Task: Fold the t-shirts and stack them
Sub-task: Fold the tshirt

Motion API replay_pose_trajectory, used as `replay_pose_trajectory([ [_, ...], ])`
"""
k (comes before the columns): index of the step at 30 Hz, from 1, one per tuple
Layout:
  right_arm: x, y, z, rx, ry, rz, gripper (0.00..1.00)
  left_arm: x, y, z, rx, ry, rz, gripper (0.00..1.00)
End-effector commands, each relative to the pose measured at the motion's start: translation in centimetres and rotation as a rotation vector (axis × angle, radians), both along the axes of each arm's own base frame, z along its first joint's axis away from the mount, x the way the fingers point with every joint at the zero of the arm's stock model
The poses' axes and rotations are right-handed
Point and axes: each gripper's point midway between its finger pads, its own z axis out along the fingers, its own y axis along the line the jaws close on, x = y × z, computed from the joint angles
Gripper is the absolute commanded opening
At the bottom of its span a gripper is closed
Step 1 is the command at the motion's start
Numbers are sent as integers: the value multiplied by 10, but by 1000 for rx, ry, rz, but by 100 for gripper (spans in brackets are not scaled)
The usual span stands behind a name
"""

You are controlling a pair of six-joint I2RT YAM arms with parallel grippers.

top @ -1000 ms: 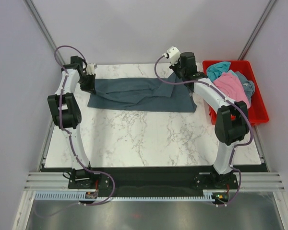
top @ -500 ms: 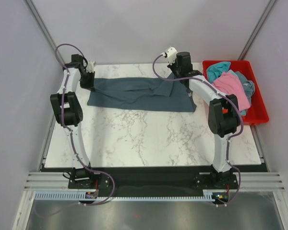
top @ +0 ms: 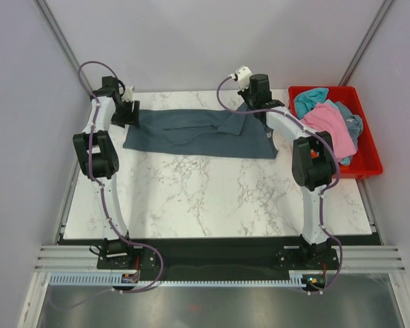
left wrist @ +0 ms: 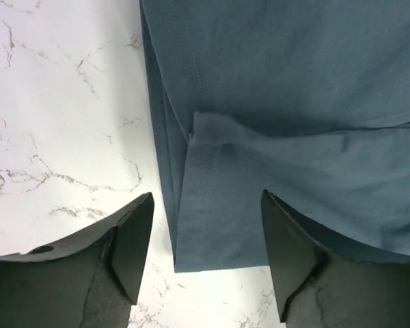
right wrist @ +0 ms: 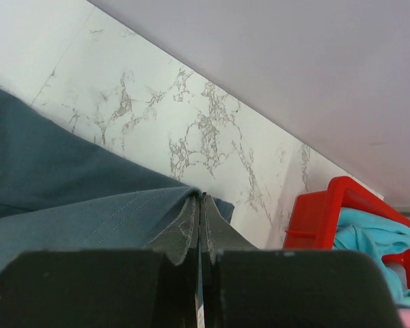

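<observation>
A dark slate-blue t-shirt (top: 198,133) lies flattened in a long band across the far part of the marble table. My left gripper (top: 132,117) hovers open over its left end. In the left wrist view the shirt's hemmed corner (left wrist: 219,225) lies on the table between the spread fingers of the left gripper (left wrist: 208,236), touching neither. At the shirt's far right, my right gripper (top: 251,109) is shut on a raised fold of the cloth. In the right wrist view the fabric (right wrist: 68,198) is pinched at the tips of the right gripper (right wrist: 201,199).
A red bin (top: 371,147) stands at the table's right edge, holding a pink shirt (top: 328,123), a teal one (top: 311,98) and a grey-blue one (top: 353,125). The bin's corner (right wrist: 324,212) is just right of the right gripper. White walls close in behind.
The left gripper has opened and let the shirt's left corner drop onto the table. The right arm has shifted a little left, still pinching the shirt's right edge.
</observation>
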Motion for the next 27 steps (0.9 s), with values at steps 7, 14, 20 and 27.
replay_pose_trajectory([
  [7,15,-1,17,36,-67,-32,0,-18,-3,51,-20,-85,48,86],
  [14,16,2,21,59,-72,-27,0,-40,-1,17,-47,21,61,81],
  [20,15,2,18,64,-65,-24,0,-47,1,-2,-39,68,56,70],
  [27,14,2,15,69,-60,-24,0,-49,3,-23,-33,112,54,62],
])
